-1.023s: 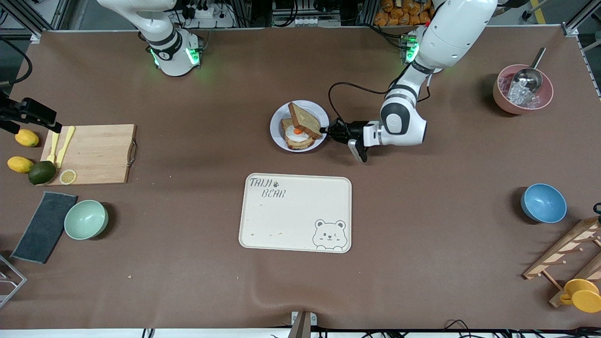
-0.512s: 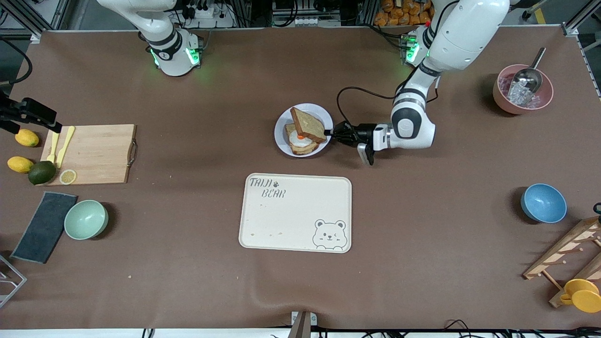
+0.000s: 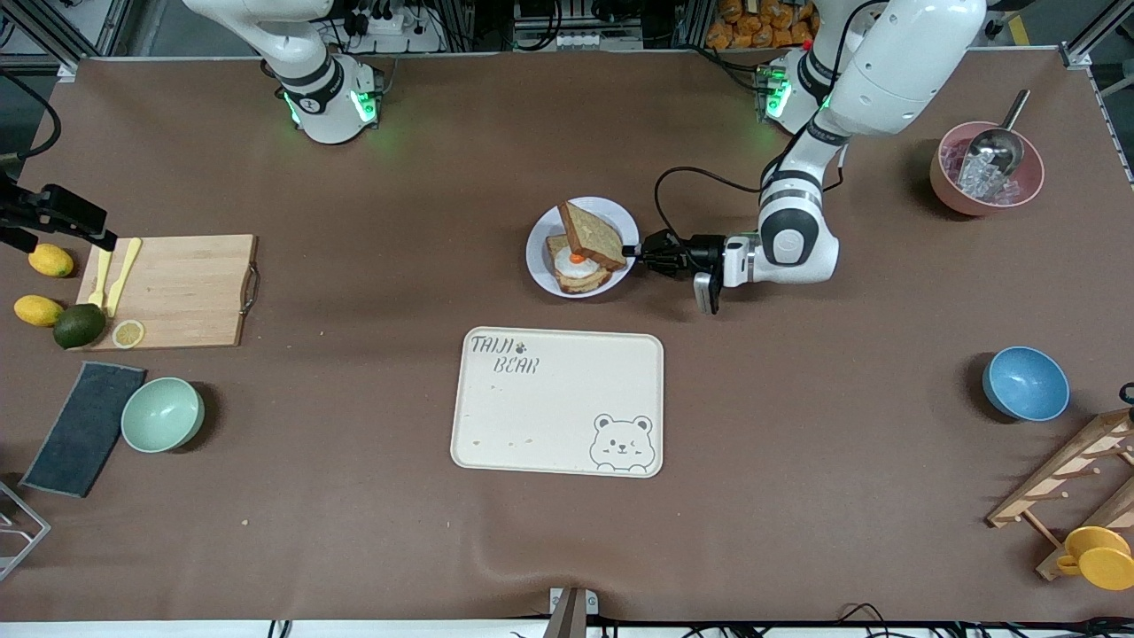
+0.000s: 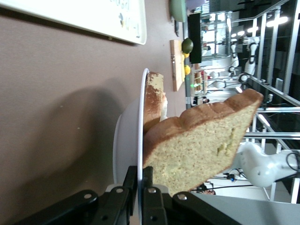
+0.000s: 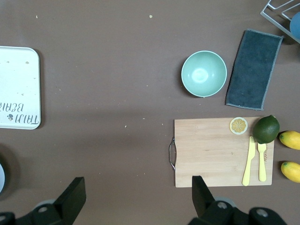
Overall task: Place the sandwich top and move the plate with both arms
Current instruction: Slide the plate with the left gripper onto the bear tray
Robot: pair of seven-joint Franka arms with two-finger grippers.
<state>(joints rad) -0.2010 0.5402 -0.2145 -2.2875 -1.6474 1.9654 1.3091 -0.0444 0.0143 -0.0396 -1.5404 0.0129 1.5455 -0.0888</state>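
The plate (image 3: 535,252) is held up over mid-table, farther from the front camera than the tray. On it lies a bread slice with a fried egg (image 3: 576,263). The sandwich top (image 3: 592,235) leans tilted on that slice. My left gripper (image 3: 631,251) is shut on the plate's rim at the side toward the left arm's end. In the left wrist view the fingers (image 4: 140,176) pinch the rim (image 4: 140,117), with the sandwich top (image 4: 201,145) just beside them. My right gripper (image 5: 136,206) is open and empty, high over bare table near the cutting board (image 5: 220,152).
The cream bear-print tray (image 3: 556,403) lies nearer to the front camera than the plate. A cutting board (image 3: 173,291), lemons and a mint bowl (image 3: 162,414) sit toward the right arm's end. A pink bowl (image 3: 986,168) and a blue bowl (image 3: 1025,383) sit toward the left arm's end.
My left gripper has lifted the plate, with both slices on it, and carried it a short way toward the left arm's end of the table. The sandwich top still leans tilted.
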